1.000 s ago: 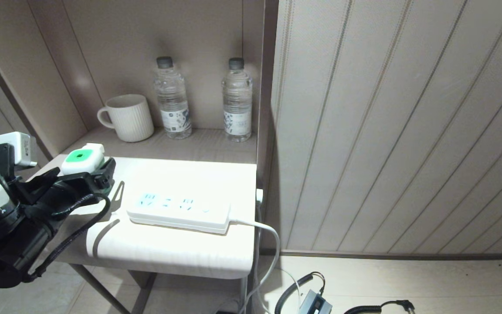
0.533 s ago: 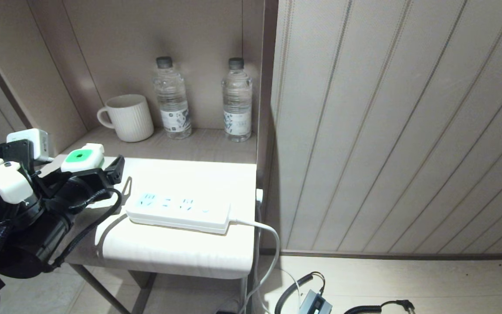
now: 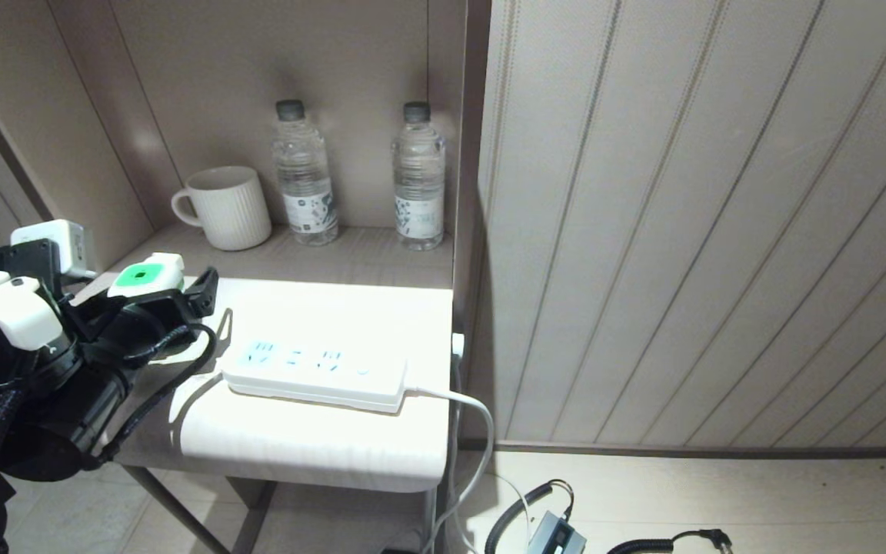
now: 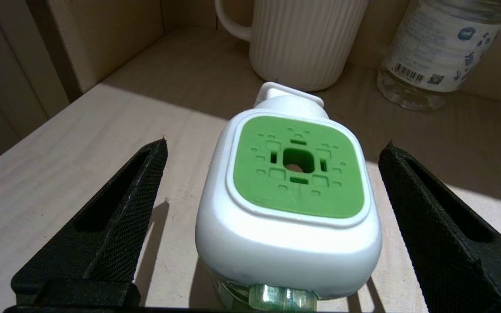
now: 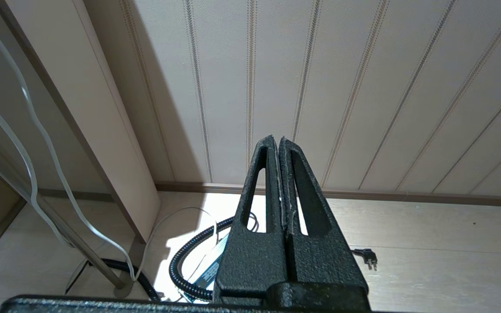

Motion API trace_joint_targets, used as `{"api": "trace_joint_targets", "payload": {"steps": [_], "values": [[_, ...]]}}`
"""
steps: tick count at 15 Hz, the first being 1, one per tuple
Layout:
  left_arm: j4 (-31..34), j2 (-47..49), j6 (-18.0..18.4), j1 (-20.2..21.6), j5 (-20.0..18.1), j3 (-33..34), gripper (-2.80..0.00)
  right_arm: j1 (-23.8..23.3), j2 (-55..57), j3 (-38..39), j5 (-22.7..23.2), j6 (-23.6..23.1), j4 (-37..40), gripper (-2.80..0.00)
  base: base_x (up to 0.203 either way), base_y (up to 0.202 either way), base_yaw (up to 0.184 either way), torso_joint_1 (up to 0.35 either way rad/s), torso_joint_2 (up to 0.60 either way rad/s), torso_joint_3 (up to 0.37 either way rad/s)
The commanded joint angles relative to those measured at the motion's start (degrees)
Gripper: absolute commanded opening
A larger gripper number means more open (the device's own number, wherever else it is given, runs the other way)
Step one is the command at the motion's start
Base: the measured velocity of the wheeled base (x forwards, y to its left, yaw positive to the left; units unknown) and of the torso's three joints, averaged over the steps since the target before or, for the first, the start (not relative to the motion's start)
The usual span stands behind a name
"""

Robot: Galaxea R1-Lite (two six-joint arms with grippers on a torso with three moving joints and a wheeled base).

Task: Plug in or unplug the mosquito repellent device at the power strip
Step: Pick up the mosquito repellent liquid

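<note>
The mosquito repellent device [image 3: 144, 278], white with a green top face, stands upright on the left part of the small table [image 3: 351, 454]. It is apart from the power strip [image 3: 316, 373] and not plugged in. My left gripper [image 3: 157, 298] is open and straddles the device. In the left wrist view the device [image 4: 294, 191] sits between the black fingers [image 4: 120, 208], with a gap on each side, and the left gripper [image 4: 276, 142] does not touch it. A green bottle neck shows below the cap. My right gripper [image 5: 276, 140] is shut and empty, about level with the table top.
A ribbed mug [image 3: 224, 208] and two water bottles [image 3: 303, 173] [image 3: 418, 177] stand at the back of the shelf. A white box sits on my left arm. The strip's cord [image 3: 466, 415] drops off the table's right edge. Black cables [image 3: 520, 512] lie on the floor.
My left arm has moved forward and a little right, bringing the open fingers further along the device's sides. The device and the power strip have not moved.
</note>
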Motion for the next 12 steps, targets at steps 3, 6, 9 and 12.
{"api": "trace_joint_targets", "payload": {"steps": [3, 6, 9, 12], "values": [[-0.5, -0.3, -0.1, 0.1, 2.0, -0.6, 0.0, 0.0, 0.0, 0.0, 0.0, 0.0, 0.0, -2.8, 0.0, 0.0, 0.0, 0.0, 0.0, 0.0], [-0.7, -0.7, 0.0, 0.1, 2.6, -0.7, 0.0, 0.0, 0.0, 0.0, 0.0, 0.0, 0.0, -2.8, 0.0, 0.0, 0.0, 0.0, 0.0, 0.0], [-0.7, -0.7, 0.1, 0.1, 2.7, -0.3, 0.0, 0.0, 0.0, 0.0, 0.0, 0.0, 0.0, -2.8, 0.0, 0.0, 0.0, 0.0, 0.0, 0.0], [-0.7, -0.7, 0.1, 0.1, 2.7, -0.3, 0.0, 0.0, 0.0, 0.0, 0.0, 0.0, 0.0, -2.8, 0.0, 0.0, 0.0, 0.0, 0.0, 0.0]]}}
